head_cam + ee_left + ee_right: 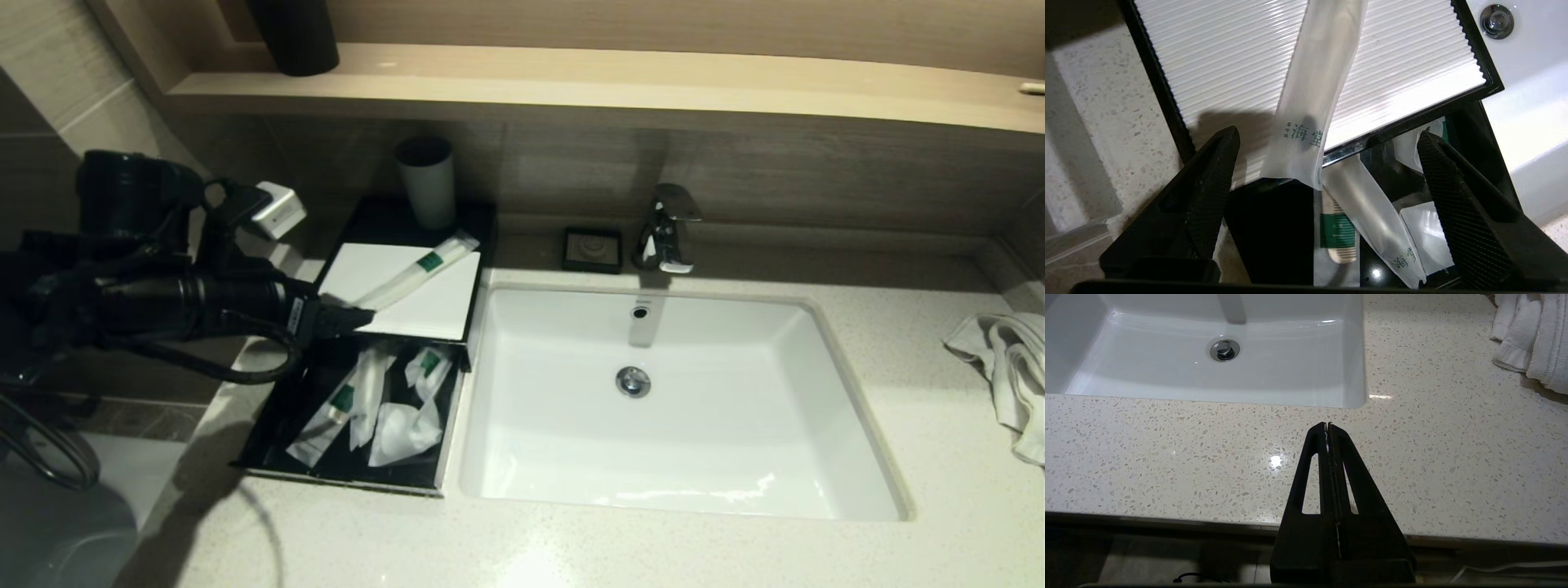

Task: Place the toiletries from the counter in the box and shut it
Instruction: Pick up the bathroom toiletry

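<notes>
A black box stands open on the counter left of the sink, with several white sachets inside, one holding a comb. Its drawer is pulled out from under its white, ribbed top. A long white sachet with a green band lies slantwise on the top, its near end reaching the box edge. My left gripper is open, its fingers either side of that sachet's near end, not touching it. My right gripper is shut and empty over the counter's front edge.
The white sink lies right of the box, with a chrome faucet behind it. A cup stands behind the white top, a black soap dish beside the faucet. A white towel lies at the far right.
</notes>
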Robot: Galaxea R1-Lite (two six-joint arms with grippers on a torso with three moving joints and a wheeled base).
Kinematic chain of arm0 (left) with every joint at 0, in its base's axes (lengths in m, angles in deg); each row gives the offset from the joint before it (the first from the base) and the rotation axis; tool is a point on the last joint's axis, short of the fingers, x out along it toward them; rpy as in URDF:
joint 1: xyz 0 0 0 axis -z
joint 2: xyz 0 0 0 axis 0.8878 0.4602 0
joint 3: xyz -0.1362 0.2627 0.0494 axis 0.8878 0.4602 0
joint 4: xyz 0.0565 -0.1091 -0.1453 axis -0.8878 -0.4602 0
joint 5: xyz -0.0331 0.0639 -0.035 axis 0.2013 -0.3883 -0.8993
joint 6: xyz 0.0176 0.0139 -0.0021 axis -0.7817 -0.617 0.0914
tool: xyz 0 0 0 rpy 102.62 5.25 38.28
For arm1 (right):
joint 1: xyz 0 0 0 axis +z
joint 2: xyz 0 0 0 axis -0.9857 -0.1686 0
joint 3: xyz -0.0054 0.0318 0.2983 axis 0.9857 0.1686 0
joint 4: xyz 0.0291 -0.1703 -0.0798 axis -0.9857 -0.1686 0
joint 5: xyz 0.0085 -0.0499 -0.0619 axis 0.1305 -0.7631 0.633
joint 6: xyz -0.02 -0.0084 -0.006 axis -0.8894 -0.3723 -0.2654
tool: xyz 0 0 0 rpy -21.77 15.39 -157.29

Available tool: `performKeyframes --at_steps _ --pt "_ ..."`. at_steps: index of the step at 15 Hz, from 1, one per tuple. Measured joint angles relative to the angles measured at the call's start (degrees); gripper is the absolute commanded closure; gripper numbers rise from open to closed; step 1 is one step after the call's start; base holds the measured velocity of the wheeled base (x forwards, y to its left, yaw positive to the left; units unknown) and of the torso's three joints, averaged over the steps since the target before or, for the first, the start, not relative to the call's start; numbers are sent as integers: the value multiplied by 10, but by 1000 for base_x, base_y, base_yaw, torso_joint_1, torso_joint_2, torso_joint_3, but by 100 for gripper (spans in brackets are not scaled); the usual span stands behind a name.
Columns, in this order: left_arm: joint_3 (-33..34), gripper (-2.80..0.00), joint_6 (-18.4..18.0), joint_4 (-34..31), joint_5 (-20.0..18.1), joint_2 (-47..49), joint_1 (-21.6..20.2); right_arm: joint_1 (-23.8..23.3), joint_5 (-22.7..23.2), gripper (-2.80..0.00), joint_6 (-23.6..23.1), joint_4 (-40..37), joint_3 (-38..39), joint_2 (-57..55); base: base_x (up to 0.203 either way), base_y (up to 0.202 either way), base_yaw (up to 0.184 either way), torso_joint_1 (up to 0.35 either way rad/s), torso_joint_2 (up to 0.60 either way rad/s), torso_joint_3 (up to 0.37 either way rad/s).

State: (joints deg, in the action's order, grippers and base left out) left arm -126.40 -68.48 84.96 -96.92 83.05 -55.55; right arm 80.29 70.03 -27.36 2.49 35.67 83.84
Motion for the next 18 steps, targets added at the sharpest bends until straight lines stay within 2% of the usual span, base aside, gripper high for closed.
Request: performKeyframes --at_steps 4,11,18 --pt "8 -280 -4 12 -3 3 -1 0 0 0 0 0 0 0 0 0 0 0 0 0" --pt "10 -280 -40 15 -3 15 -1 0 0 0 0 0 0 0 0 0 0 0 0 0" --pt "11 -280 -44 29 -3 25 0 0 0 0 0 0 0 0 0 0 0 0 0 0"
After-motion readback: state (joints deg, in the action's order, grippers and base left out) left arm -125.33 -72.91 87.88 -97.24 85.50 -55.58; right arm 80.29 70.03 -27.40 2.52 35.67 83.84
